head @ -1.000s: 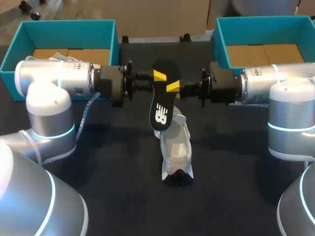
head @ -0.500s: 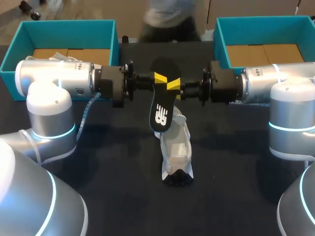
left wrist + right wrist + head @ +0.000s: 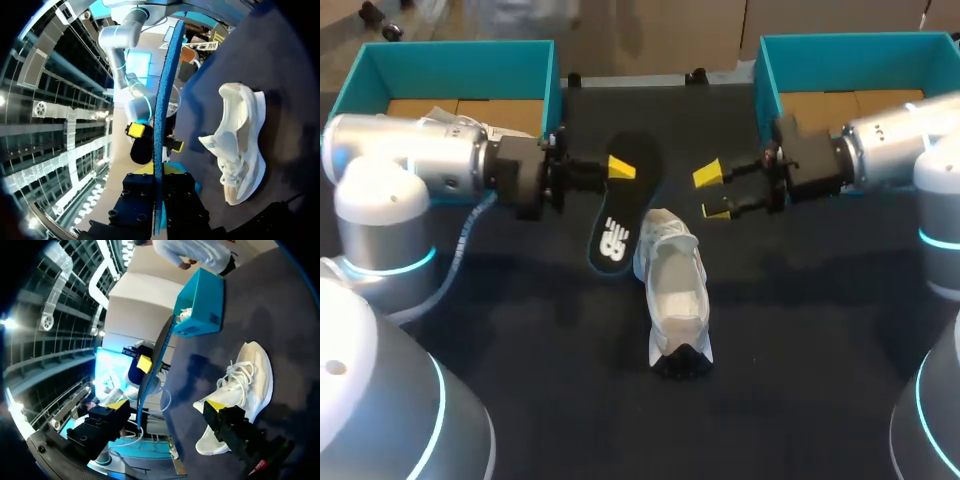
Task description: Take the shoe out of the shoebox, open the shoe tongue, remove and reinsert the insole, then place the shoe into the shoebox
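from above, the left gripper (image 3: pixel 612 170) is clamped on the black insole (image 3: pixel 618 215), held over the table (image 3: pixel 520 330) with the white shoe (image 3: pixel 675 290) just beside it at its four o'clock, and the right gripper (image 3: pixel 712 193) hangs at the insole's three o'clock, fingers apart and empty. at the left wrist the insole (image 3: pixel 162 100) stands edge-on between the pinching fingers, the shoe (image 3: pixel 240 140) lying beside it. at the right wrist the spread yellow tips hold nothing, with shoe (image 3: pixel 245 385) and insole (image 3: pixel 156 360) ahead

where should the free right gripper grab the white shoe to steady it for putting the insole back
Its midsection, from above: the shoe sits upright on its sole, so the open right gripper can close across its narrow width, one finger on each side wall.
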Robot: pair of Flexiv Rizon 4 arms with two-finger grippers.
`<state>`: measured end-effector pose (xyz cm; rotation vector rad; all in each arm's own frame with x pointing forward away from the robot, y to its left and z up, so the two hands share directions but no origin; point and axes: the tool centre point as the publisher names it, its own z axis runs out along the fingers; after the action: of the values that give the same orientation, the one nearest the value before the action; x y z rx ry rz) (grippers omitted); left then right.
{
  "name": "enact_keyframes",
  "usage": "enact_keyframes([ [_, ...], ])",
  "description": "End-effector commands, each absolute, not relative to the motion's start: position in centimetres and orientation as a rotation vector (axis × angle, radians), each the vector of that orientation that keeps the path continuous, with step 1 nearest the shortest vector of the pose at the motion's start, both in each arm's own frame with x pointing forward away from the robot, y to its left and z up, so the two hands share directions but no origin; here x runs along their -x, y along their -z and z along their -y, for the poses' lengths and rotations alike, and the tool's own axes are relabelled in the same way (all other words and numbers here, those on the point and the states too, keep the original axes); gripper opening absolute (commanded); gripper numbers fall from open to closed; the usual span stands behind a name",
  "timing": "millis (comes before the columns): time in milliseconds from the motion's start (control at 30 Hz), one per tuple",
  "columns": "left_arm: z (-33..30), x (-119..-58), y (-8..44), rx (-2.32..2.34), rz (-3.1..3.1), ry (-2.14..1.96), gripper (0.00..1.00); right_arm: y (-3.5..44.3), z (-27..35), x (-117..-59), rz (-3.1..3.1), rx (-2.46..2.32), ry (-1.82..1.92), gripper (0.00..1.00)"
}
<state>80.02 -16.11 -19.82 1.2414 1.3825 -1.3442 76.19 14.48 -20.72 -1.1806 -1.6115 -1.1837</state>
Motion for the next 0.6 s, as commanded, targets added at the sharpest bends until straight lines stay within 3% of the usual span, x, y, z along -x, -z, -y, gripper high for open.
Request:
enact_keyframes([
  [33, 13.6, -78.7, 19.4, -1.26, -1.422, 1.433, 0.0, 20.4, -14.2, -76.2, 1.621, 1.182, 1.169, 1.0],
  [467, 12.0, -73.0, 20.0, -1.265, -1.555, 1.746, 0.0, 20.5, -8.9, -73.7, 2.254, 0.796, 0.726, 1.0],
  [600, 12.0, -71.5, 19.7, -1.302, -1.611, 1.64, 0.0, 20.5, -8.9, -73.7, 2.254, 0.796, 0.726, 1.0],
])
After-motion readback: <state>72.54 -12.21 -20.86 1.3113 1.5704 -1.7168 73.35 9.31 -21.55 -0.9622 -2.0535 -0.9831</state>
